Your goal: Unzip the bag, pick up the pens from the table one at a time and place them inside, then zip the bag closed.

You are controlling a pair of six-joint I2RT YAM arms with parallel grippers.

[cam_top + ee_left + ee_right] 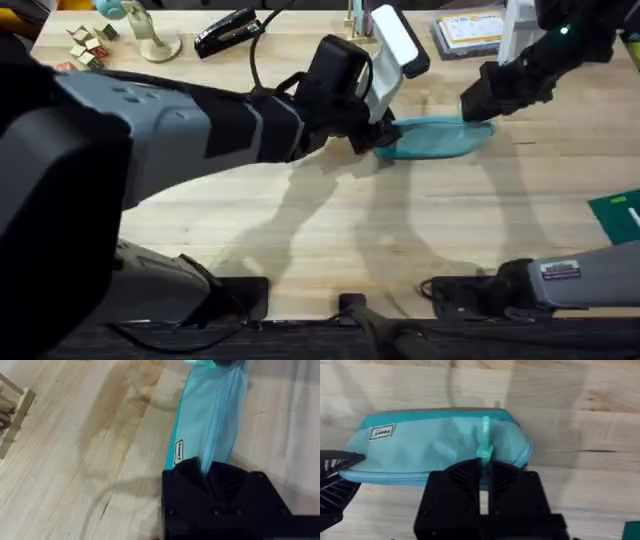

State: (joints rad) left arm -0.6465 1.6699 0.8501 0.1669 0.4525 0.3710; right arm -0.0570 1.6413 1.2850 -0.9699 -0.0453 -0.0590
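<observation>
Along the far edge of the table I note a black stapler, and toward the far left corner a cream stand beside small wooden blocks. Near the far right corner sits a clear box of cards. A green mat lies at the right edge.

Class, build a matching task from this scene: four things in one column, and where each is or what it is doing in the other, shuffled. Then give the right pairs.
Things:
1. left gripper
2. right gripper
3. stapler
4. bag

Places or states:
A. is held up off the table, between both grippers
B. pinches the bag's fabric at the end nearer the small white label
C. rests at the table's far edge
D. closed on the teal pull tab

Pairs: 1-B, 2-D, 3-C, 4-A
</observation>
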